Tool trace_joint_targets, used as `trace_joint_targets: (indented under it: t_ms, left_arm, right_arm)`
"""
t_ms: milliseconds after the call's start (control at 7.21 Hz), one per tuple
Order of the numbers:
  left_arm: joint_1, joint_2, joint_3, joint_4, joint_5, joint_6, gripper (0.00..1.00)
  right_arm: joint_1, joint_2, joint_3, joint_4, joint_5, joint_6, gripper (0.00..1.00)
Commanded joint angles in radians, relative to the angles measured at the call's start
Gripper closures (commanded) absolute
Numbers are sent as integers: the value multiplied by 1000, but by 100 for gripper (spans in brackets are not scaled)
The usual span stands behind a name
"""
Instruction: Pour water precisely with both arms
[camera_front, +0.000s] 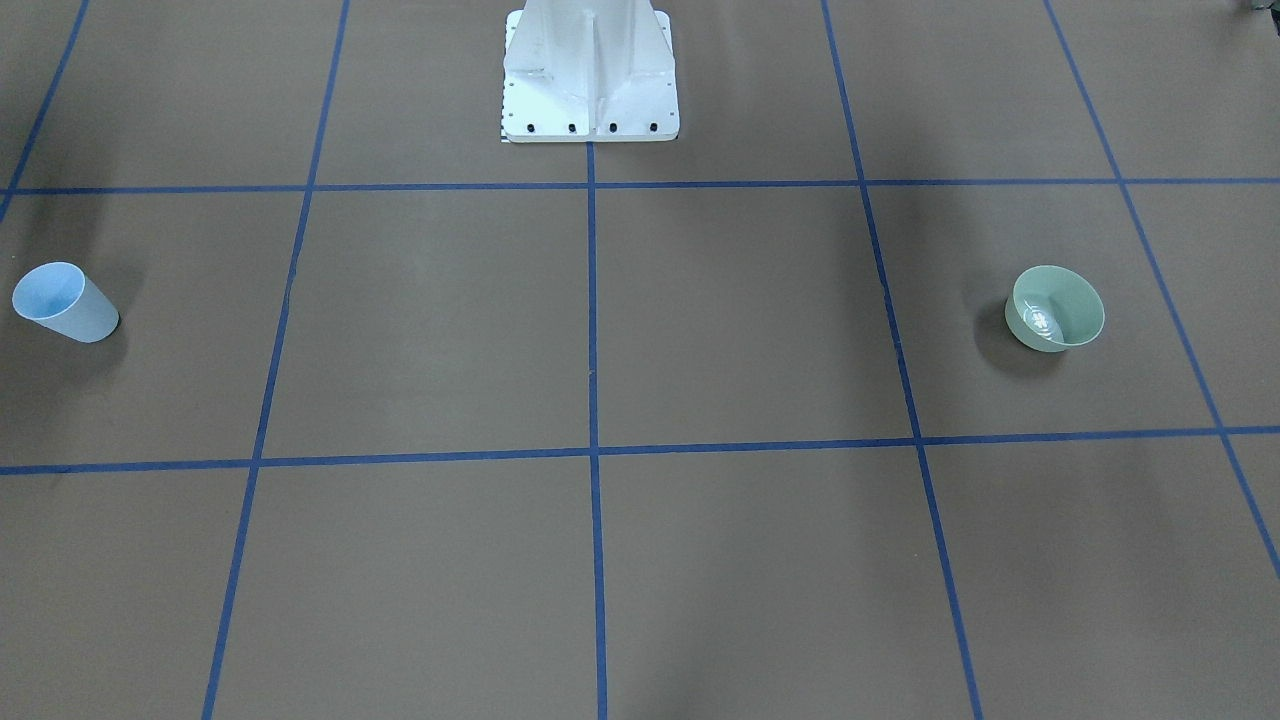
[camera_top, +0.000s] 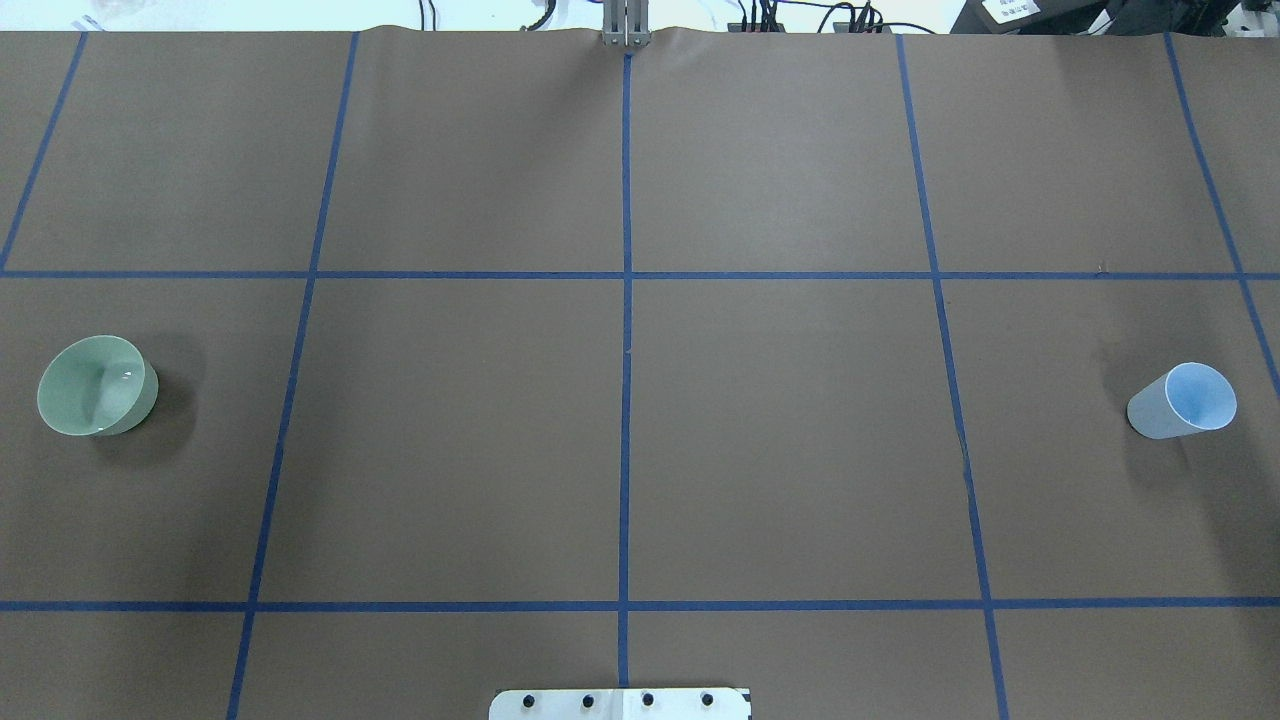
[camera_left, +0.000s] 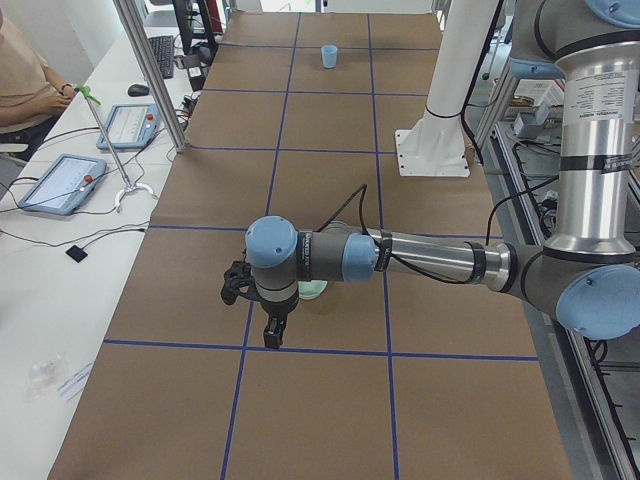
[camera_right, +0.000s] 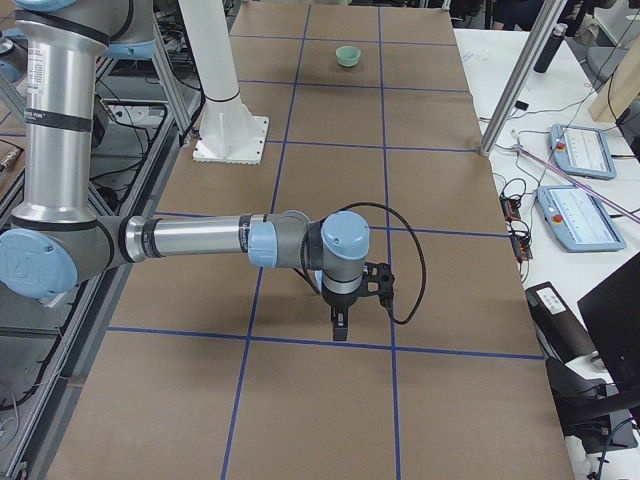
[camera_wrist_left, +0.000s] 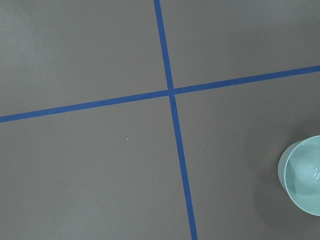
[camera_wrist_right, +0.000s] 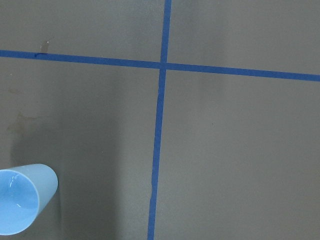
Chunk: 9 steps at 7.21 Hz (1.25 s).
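A pale green bowl (camera_front: 1055, 308) stands at the table's left end (camera_top: 97, 385). Faint white glints of water (camera_front: 1045, 320) show at its bottom. A light blue cup (camera_front: 65, 303) stands upright at the right end (camera_top: 1185, 402). My left arm (camera_left: 420, 262) hovers over the bowl (camera_left: 314, 290), its gripper (camera_left: 272, 335) pointing down beside it. My right arm (camera_right: 200, 240) hovers near the cup, which it hides in the exterior right view, its gripper (camera_right: 340, 328) pointing down. I cannot tell whether either gripper is open. The wrist views show the bowl (camera_wrist_left: 304, 175) and the cup (camera_wrist_right: 22, 205).
The white bolted pedestal (camera_front: 590, 100) stands at the robot's side of the table, in the middle. Blue tape lines (camera_top: 626, 350) divide the brown table cover into squares. Operator desks with tablets (camera_left: 60, 182) run along the far side.
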Motion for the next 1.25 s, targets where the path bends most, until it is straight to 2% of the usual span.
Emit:
trace_joint_targets:
  t_ms: [0,277,555,832,971,1109]
  left_arm:
    - [1,-3,-14,-9,-6,5,0]
    - [0,-3,-14,-31,-6,5,0]
    - [1,-1,-5,-121,-5,-6,0]
    - [0,-15,-11,-155,-8,-6,0]
    - [1,-12,-4,-210,-8,-5,0]
    - [2,-29,19,-321,-6,-6,0]
  right_arm:
    - [0,-1,2,-1,-1,0,0]
    - [0,-1,15,-1,-2,0,0]
    - [0,12,17,5,-2,9,0]
    - [0,36,23,118,-8,12,0]
    - [2,28,25,195,-10,2,0]
    - [2,25,19,237,-7,2,0]
